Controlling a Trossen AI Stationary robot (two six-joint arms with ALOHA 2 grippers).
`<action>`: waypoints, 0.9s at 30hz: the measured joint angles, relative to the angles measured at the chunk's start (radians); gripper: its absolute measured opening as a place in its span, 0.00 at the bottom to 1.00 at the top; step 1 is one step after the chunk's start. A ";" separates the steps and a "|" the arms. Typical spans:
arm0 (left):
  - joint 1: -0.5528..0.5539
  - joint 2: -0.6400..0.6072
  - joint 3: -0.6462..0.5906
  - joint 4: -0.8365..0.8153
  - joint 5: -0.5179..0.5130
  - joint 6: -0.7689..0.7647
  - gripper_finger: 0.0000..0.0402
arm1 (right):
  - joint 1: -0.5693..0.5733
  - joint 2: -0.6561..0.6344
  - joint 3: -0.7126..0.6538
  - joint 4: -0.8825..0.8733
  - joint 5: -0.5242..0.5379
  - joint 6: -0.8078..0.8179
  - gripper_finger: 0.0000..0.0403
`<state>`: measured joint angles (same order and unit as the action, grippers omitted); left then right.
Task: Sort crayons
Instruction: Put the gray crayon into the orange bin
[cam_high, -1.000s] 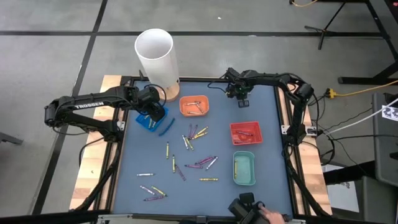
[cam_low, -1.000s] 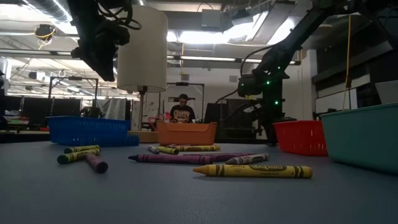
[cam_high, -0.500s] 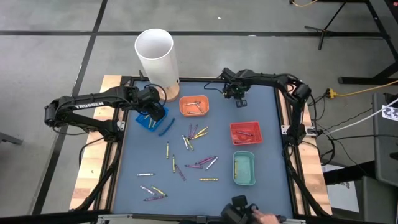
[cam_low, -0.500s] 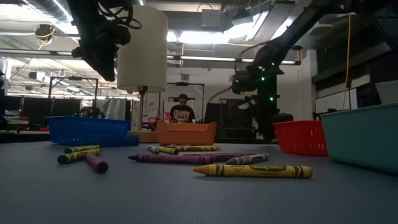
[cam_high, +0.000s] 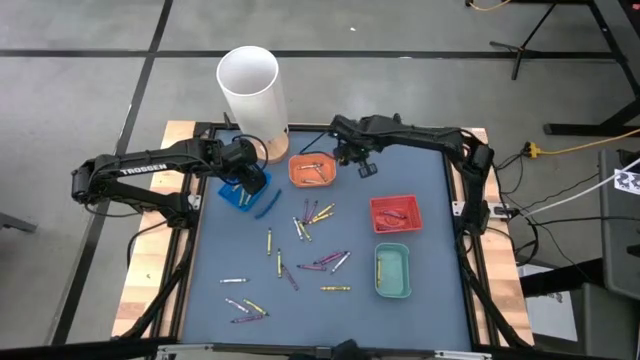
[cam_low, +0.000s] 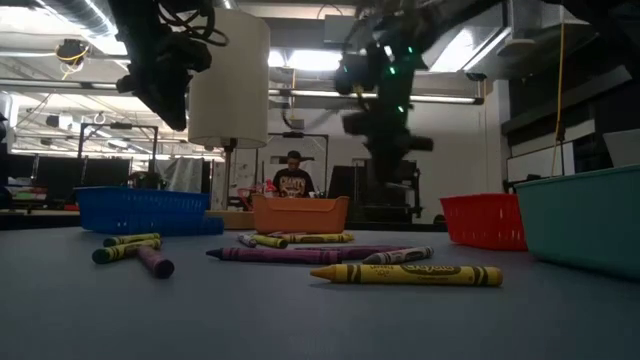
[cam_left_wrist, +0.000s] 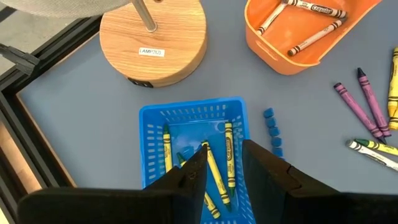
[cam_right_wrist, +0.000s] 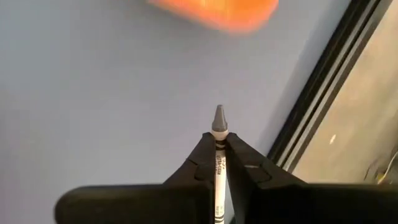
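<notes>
We take the orange tray (cam_high: 312, 170) as our landmark on the blue-grey counter (cam_high: 420, 160), which is framed in black rails on a pale wooden base. Just beside the tray, toward the right arm's side, the right gripper (cam_high: 352, 152) hangs in the air, its jaws clamped on a grey-tipped crayon (cam_right_wrist: 218, 140) whose point sticks out past them. On the tray's other side we see the left gripper (cam_high: 243, 178) poised over the blue tray (cam_high: 240, 192), its jaws apart with nothing between them. That blue tray holds several yellow crayons (cam_left_wrist: 227, 160), and the orange tray holds a few pale ones.

The loose crayons (cam_high: 318, 214) lie scattered on the counter on the near side of the orange tray, yellow, purple and pale, some in small clusters, others alone toward the near edge. The red tray (cam_high: 395, 214) and the green tray (cam_high: 392, 270) sit off toward the right arm's side. A lamp with a white cylindrical shade (cam_high: 250, 86) stands on a round wooden base (cam_left_wrist: 153, 38) next to the orange tray, at the far left corner.

Around the counter we see a grey concrete floor crossed by dark lines. In the low view the room is dim, with ceiling lights, and a person (cam_low: 293, 178) sits far behind the orange tray.
</notes>
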<state>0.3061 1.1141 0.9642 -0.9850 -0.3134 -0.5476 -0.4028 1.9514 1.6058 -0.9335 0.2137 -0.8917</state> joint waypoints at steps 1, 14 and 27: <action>0.000 0.000 0.000 0.000 0.000 0.000 0.21 | 0.018 0.000 0.015 0.009 -0.018 -0.001 0.04; 0.000 0.000 0.000 0.000 0.011 0.000 0.21 | 0.149 -0.001 0.037 0.341 -0.136 -0.003 0.05; -0.009 0.000 0.000 0.000 0.184 -0.001 0.21 | 0.147 -0.001 0.037 0.419 -0.146 -0.004 0.26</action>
<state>0.2967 1.1141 0.9642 -0.9852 -0.1291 -0.5484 -0.2555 1.9507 1.6424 -0.5140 0.0677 -0.8959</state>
